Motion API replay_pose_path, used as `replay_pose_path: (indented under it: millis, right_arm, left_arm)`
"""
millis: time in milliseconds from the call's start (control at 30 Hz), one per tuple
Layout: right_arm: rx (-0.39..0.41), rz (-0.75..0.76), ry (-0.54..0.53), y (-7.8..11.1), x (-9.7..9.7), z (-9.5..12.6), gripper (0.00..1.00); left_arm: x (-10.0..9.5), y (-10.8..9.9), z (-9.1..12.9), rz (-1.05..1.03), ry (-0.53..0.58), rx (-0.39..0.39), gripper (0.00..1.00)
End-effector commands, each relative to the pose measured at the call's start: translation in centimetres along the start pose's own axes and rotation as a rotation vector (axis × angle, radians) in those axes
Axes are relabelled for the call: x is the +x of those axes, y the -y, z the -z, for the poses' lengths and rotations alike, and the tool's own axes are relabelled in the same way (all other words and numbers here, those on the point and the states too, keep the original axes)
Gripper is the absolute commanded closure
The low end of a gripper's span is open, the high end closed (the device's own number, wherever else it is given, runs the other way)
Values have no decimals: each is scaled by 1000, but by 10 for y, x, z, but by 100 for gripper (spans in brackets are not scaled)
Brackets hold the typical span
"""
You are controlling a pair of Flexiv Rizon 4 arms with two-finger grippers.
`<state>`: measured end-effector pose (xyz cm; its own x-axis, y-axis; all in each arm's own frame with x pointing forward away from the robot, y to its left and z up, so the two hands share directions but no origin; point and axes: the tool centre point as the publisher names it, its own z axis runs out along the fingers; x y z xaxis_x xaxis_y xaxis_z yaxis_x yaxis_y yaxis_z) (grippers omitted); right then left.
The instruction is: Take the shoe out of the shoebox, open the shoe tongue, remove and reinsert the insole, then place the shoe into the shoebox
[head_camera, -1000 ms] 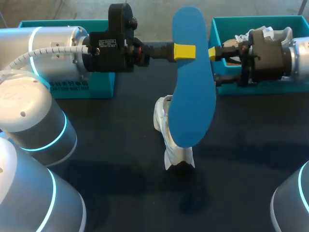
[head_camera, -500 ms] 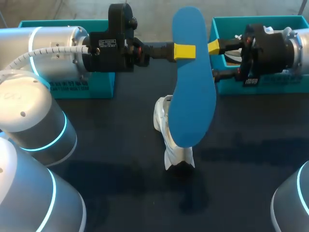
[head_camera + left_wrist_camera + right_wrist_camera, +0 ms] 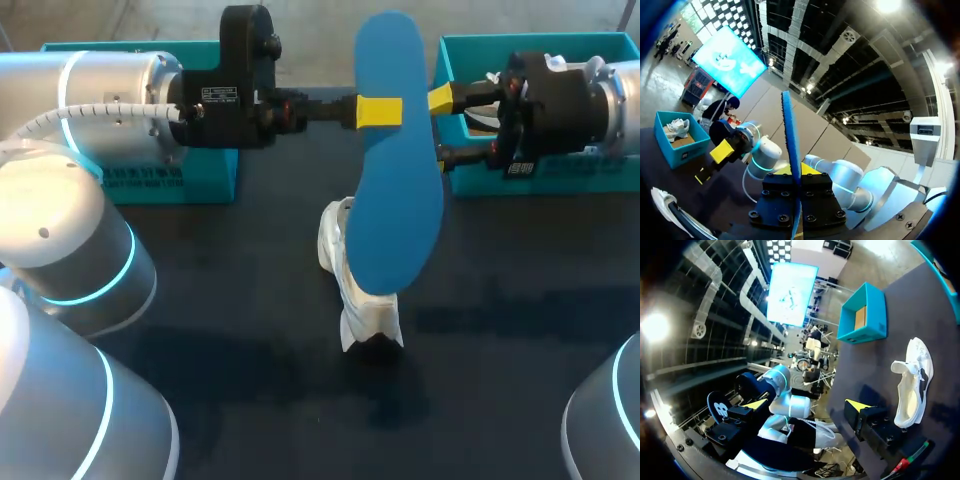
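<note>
Your left hand [image 3: 379,111] is clamping the blue insole [image 3: 400,210] upright above the shoe [image 3: 368,318], which is lying on the worktop [image 3: 250,300]. Your right hand [image 3: 446,127] is hanging spread apart beside it. The insole is probably light and bendy, so you're best pinching near its heel.

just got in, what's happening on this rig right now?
The left gripper is shut on the blue insole, holding it up in the air. The white shoe lies on the table beneath it, outside the teal shoebox at the right. The right gripper sits open close beside the insole's edge, gripping nothing. So the insole is out and not yet back in the shoe.
</note>
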<state>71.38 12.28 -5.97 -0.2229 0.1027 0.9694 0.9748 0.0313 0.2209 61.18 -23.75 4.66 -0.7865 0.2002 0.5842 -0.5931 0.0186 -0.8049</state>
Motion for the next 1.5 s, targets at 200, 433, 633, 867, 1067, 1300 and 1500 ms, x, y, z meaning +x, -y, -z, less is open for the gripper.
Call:
replay_pose_path:
  millis: [200, 433, 633, 867, 1067, 1300, 1500]
  right_arm:
    - [-1, -1, 1, 0, 0, -1, 0]
    - [-1, -1, 1, 0, 0, -1, 0]
    - [-1, -1, 1, 0, 0, -1, 0]
    - [-1, -1, 1, 0, 0, -1, 0]
    - [-1, -1, 1, 0, 0, -1, 0]
    - [-1, -1, 1, 0, 0, -1, 0]
    - [-1, -1, 1, 0, 0, -1, 0]
  left_arm:
    - [-10, 0, 42, -400, 48, -95, 100]
    - [-18, -5, 55, -685, 87, -143, 100]
    - [-34, -5, 63, -997, 79, -176, 100]
    - [-41, 3, 63, -1168, 59, -166, 100]
    - [-41, 3, 63, -1168, 59, -166, 100]
    - [-43, -1, 66, -1282, 6, -161, 100]
    - [-45, -7, 76, -1445, -94, -149, 100]
